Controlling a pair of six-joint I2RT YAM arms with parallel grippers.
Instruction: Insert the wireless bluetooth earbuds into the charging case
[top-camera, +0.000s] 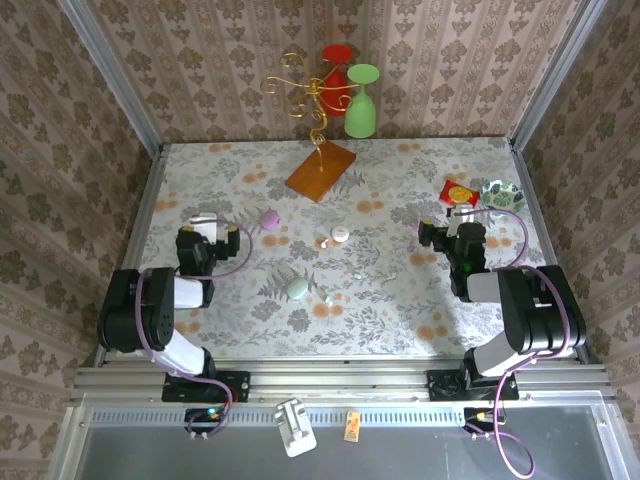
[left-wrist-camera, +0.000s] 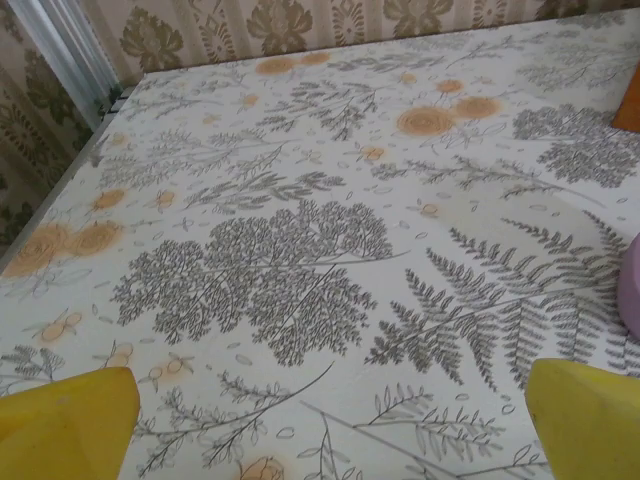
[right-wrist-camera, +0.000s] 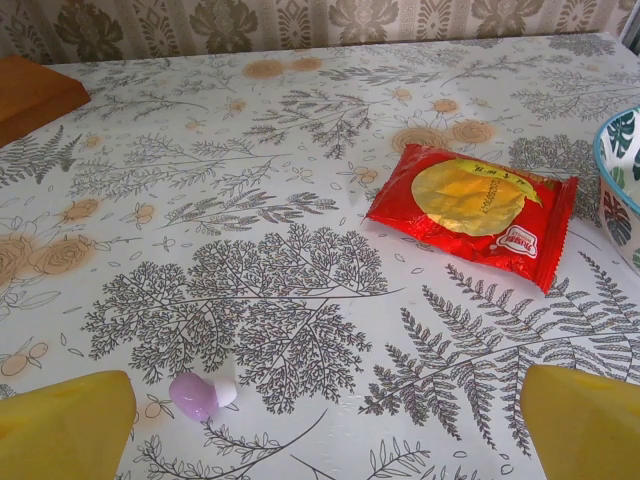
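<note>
The left gripper (left-wrist-camera: 330, 380) and right gripper (right-wrist-camera: 322, 385) are shown empty, jaws apart. The lilac earbud (right-wrist-camera: 200, 394), at seven o'clock in the right wrist view, is best centred between the jaws, then pinched gently.

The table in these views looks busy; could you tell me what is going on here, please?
The left gripper and right gripper both stand open over the table, holding nothing. A small lilac earbud lies just ahead of the right gripper, and a lilac case and a green case lie mid-table. So the job of putting buds into a case has not yet begun.
</note>
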